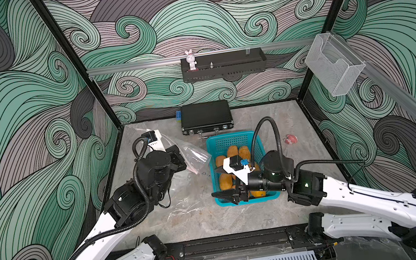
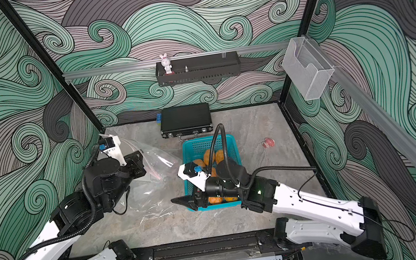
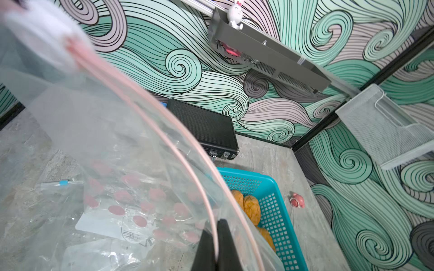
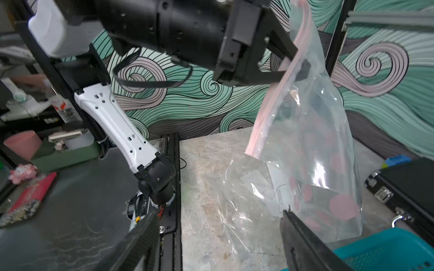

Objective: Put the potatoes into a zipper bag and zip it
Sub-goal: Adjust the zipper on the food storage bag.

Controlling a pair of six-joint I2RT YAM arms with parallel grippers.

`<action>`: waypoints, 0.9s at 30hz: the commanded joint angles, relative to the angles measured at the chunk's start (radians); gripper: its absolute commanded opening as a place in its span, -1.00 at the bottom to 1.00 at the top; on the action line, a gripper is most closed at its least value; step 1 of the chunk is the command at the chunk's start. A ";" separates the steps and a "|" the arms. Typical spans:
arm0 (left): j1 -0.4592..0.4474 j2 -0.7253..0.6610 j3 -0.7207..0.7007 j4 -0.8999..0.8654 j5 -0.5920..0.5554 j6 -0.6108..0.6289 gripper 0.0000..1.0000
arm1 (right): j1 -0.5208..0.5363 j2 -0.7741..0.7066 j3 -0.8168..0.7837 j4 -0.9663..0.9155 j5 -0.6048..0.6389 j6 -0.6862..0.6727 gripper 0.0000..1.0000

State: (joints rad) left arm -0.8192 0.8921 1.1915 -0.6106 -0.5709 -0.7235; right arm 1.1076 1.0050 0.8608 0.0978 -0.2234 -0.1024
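top views: left pincer clenched on the mouth edge of the zipper bag. that edge is lifted and the rest of the bag sags to the worktop, just beside the teal basket. potatoes lie in the basket, orange-tan, partly hidden under the right arm. right pincer is over the basket's bag-side edge, jaws spread, nothing between them. black case sits at the back wall behind the basket. small pink thing lies on the worktop on the basket's far side from the bag. both top views show the same layout: left pincer, zipper bag, potatoes, right pincer.

left wrist: left pincer pinched shut on the bag's pink zip strip. clear zipper bag fills most of the view. potatoes show in the basket past the bag's rim.

right wrist: right pincer released, fingers wide apart with bare worktop between them. left pincer grips the pink strip up high, and the zipper bag hangs from it with its bottom on the worktop. basket corner is close to the bag. potatoes not in this view.
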 commanded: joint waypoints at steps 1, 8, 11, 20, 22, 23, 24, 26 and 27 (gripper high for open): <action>0.008 -0.009 0.014 -0.044 -0.070 -0.178 -1.00 | -0.002 -0.025 -0.058 0.212 0.092 -0.248 0.57; 0.008 -0.031 0.010 -0.047 -0.001 -0.244 -1.00 | 0.001 0.062 -0.031 0.270 0.129 -0.556 0.37; 0.008 -0.042 0.010 -0.049 0.017 -0.255 -1.00 | 0.001 0.108 -0.006 0.303 0.126 -0.614 0.20; 0.009 -0.069 -0.004 -0.063 0.076 -0.263 -1.00 | -0.015 0.236 0.106 0.368 0.171 -0.585 -0.24; 0.008 -0.081 -0.013 -0.063 0.081 -0.269 -1.00 | -0.015 0.252 0.114 0.361 0.152 -0.618 -0.36; 0.009 -0.086 -0.015 -0.060 0.085 -0.270 -1.00 | -0.015 0.261 0.124 0.340 0.152 -0.637 -0.45; 0.009 -0.090 -0.016 -0.055 0.089 -0.267 -1.00 | -0.016 0.267 0.127 0.336 0.157 -0.646 -0.55; 0.009 -0.093 -0.013 -0.056 0.092 -0.263 -1.00 | -0.026 0.271 0.117 0.355 0.143 -0.665 -0.83; 0.009 -0.094 -0.012 -0.058 0.097 -0.263 -1.00 | -0.036 0.268 0.110 0.365 0.120 -0.669 -0.95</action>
State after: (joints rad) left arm -0.8185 0.8108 1.1740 -0.6506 -0.4858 -0.9749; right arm 1.0889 1.2678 0.9672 0.4225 -0.0761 -0.7399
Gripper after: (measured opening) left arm 0.048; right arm 0.061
